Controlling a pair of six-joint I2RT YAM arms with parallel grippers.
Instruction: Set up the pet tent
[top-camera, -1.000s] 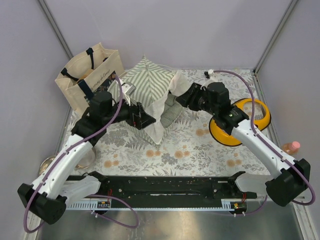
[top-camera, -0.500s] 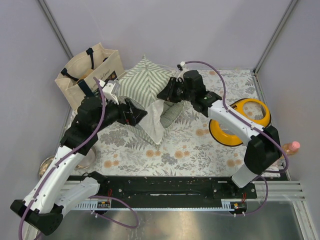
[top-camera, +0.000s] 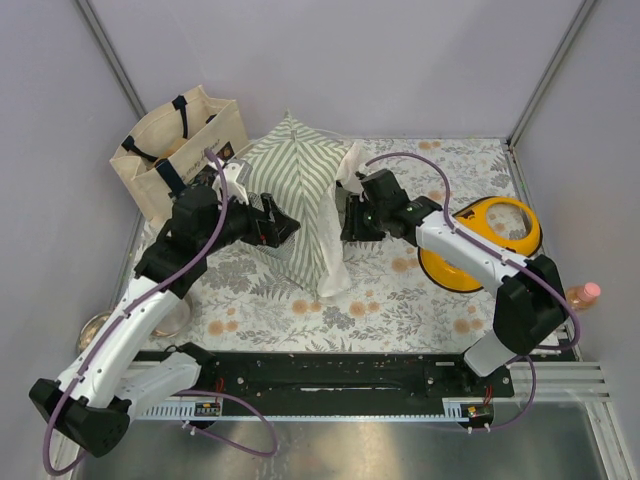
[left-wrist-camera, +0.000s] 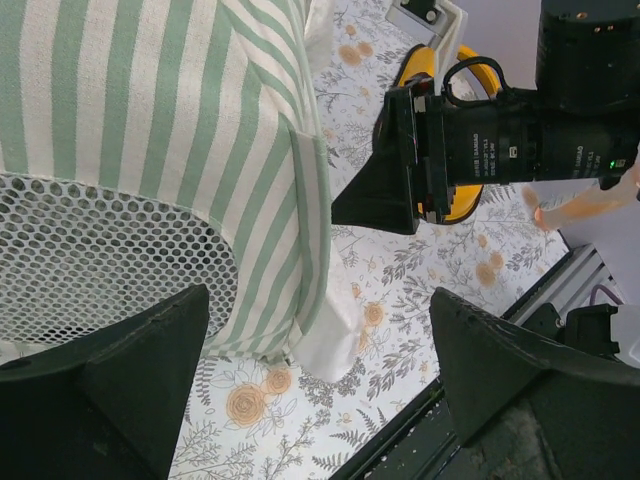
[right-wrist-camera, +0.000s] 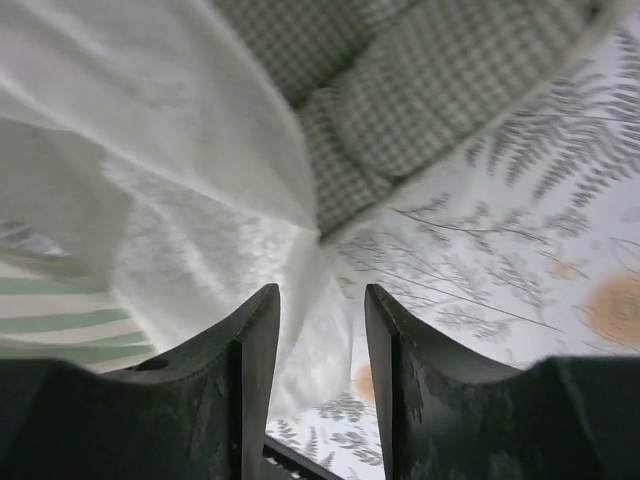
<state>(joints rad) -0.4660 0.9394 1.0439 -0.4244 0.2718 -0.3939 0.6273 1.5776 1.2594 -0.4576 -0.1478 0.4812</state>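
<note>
The pet tent (top-camera: 290, 185) stands at the back middle of the table, green-and-white striped, with a white lacy flap (top-camera: 335, 245) hanging at its front right. My left gripper (top-camera: 284, 228) is open at the tent's left side. In the left wrist view its jaws (left-wrist-camera: 315, 400) stand wide apart, facing the mesh panel (left-wrist-camera: 90, 260) and the striped wall (left-wrist-camera: 150, 90). My right gripper (top-camera: 347, 222) is at the tent's right side. Its jaws (right-wrist-camera: 322, 390) are a little apart, with the white flap (right-wrist-camera: 200, 200) hanging in front of them and not clamped.
A green checked cushion (right-wrist-camera: 430, 90) lies by the tent's door. A beige tote bag (top-camera: 180, 150) stands at the back left. A yellow ring-shaped bowl (top-camera: 480, 240) lies at the right, a bottle (top-camera: 582, 293) at the right edge and a small bowl (top-camera: 95, 325) at the left edge.
The right gripper has come down and nearer along the tent's right side. The tent stands fuller, with its white flap hanging lower. The left gripper has shifted slightly left.
</note>
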